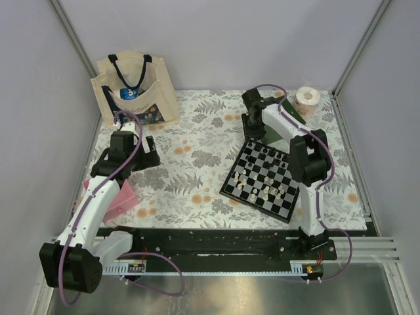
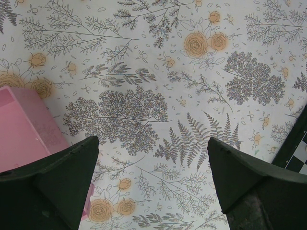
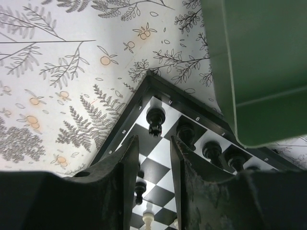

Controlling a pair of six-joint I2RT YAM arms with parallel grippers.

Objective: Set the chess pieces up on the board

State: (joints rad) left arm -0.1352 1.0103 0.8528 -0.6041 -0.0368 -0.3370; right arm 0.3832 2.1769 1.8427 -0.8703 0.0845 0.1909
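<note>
Plainly the right claw (image 3: 153,143) hangs low over the far corner of the board (image 3: 128,122), its jaws a narrow gap apart with nothing between them. A black piece (image 3: 155,120) stands upright on the corner square just ahead of the fingertips, and more black pieces (image 3: 211,149) line the edge beside it.

The greatest risk, I judge, is a finger brushing that corner piece or its neighbour if the claw lifts off at a slant or swings sideways. These pieces are small and look easy to tip, and one falling could knock the row.

The green tray (image 3: 259,72) sits close beside the board's far edge, near the right finger, so a turn toward it could bump it or shove the board.

Cream pieces (image 1: 266,191) stand in a loose bunch nearer the arms, likely not all on home squares, so sorting remains.

The left claw (image 2: 152,143) hovers wide apart over the bench (image 2: 144,72), beside a pink box (image 2: 24,124).
</note>
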